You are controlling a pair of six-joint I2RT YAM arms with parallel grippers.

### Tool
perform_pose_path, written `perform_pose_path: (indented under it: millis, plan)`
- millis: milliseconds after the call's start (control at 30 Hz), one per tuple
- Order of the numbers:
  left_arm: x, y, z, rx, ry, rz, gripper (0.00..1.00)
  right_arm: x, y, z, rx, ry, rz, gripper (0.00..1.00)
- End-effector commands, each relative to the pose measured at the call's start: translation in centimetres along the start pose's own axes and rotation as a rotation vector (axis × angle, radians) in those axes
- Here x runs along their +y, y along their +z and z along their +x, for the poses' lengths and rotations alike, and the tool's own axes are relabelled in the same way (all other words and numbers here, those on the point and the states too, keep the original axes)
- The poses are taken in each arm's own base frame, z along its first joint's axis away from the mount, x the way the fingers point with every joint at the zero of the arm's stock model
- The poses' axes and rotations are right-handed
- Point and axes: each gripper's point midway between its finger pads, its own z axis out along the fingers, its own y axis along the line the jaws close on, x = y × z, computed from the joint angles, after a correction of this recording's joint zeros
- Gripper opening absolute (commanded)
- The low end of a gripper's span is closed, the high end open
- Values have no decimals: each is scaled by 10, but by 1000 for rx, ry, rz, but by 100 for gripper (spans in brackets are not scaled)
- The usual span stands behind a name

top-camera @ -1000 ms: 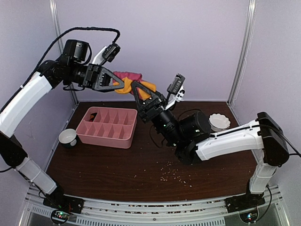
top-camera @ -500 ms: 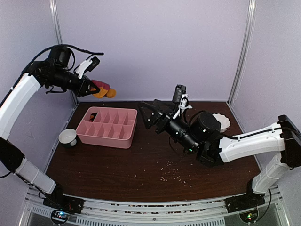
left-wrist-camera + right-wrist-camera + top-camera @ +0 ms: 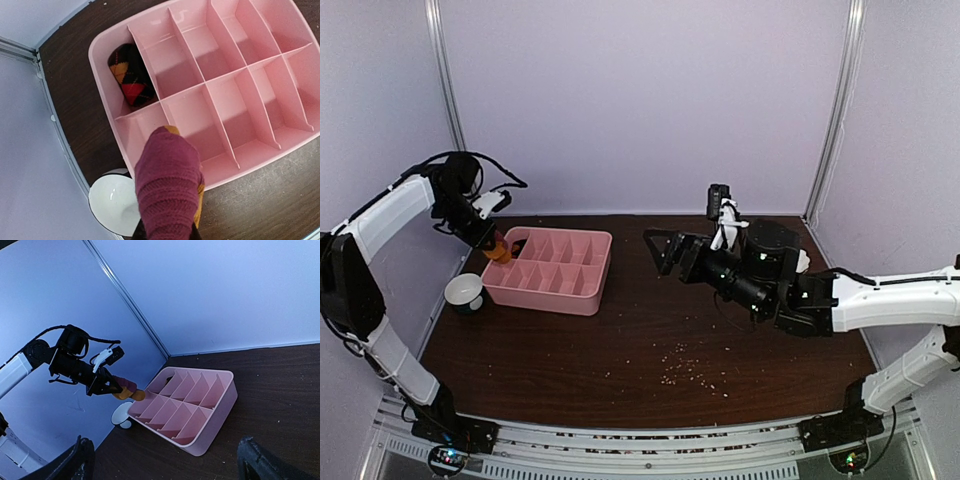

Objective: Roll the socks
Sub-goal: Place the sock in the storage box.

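While the left gripper (image 3: 493,245) clamped one rolled sock (image 3: 167,192) above the 9 o'clock end of the single pink tray (image 3: 545,293), a second roll (image 3: 131,75) lay in one of its ten compartments (the 10 o'clock corner). The right gripper (image 3: 660,252) gaped empty, well apart at 3 o'clock.
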Motion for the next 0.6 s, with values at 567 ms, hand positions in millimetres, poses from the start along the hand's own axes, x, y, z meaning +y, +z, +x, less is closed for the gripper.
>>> perform_pose_path:
  millis: [567]
  plan:
    - [24,89,17,162,29,-105,0,-15,-25,29,142,7,24,99]
